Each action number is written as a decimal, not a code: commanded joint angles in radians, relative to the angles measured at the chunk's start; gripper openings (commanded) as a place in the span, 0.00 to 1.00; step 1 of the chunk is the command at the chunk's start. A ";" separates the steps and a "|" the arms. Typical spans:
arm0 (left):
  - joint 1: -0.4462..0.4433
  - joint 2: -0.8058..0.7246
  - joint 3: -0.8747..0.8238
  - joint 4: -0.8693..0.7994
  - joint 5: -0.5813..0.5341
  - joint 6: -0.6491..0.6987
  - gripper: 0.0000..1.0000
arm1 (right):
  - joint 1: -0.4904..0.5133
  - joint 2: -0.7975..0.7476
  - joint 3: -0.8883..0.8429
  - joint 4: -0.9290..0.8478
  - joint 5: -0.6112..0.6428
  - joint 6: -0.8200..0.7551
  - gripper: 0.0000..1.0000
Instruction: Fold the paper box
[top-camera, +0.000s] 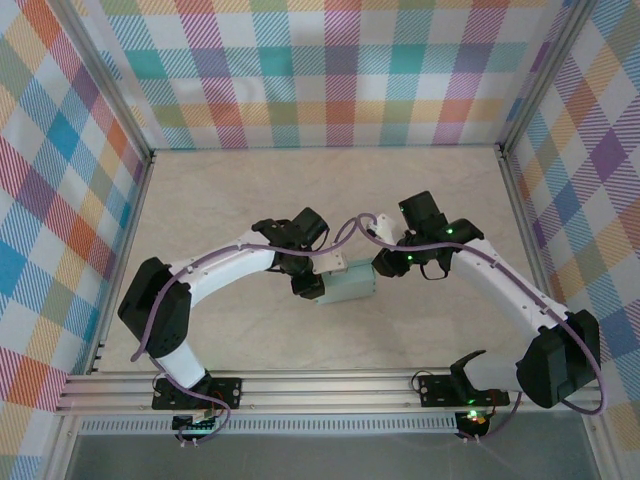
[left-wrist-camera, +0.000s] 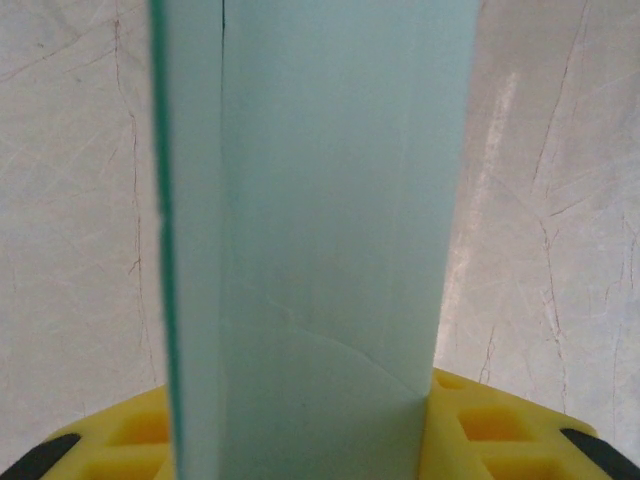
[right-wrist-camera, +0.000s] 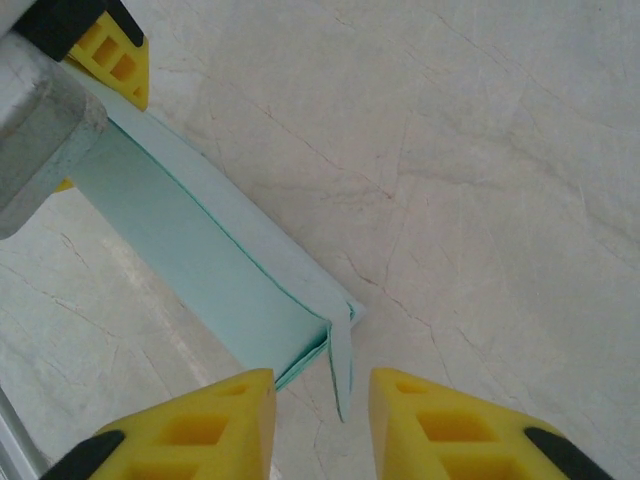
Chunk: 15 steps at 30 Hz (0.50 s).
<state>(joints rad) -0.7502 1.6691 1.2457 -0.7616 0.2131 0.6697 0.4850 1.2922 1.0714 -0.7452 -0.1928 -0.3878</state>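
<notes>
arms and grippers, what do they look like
The left arm and right arm have white curved links, black joints and a purple cable along them; green lights glow on the right one. The fingers are yellow with recessed pockets and black trim.

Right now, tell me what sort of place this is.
Probably a robot test cell: plaid walls in an aluminium frame around a pale table, left arm and right arm bolted at its near edge.
</notes>
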 joint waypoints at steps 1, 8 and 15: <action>0.005 0.026 0.008 -0.050 0.008 0.002 0.27 | 0.006 -0.004 -0.025 0.017 0.010 -0.031 0.25; 0.002 0.025 -0.005 -0.037 -0.007 0.008 0.30 | 0.007 0.022 -0.033 0.040 0.004 -0.029 0.20; 0.001 0.027 -0.003 -0.039 -0.004 0.008 0.31 | 0.006 0.048 -0.031 0.042 -0.010 -0.038 0.16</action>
<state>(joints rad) -0.7502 1.6711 1.2465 -0.7639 0.2123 0.6701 0.4858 1.3296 1.0470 -0.7105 -0.1802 -0.4057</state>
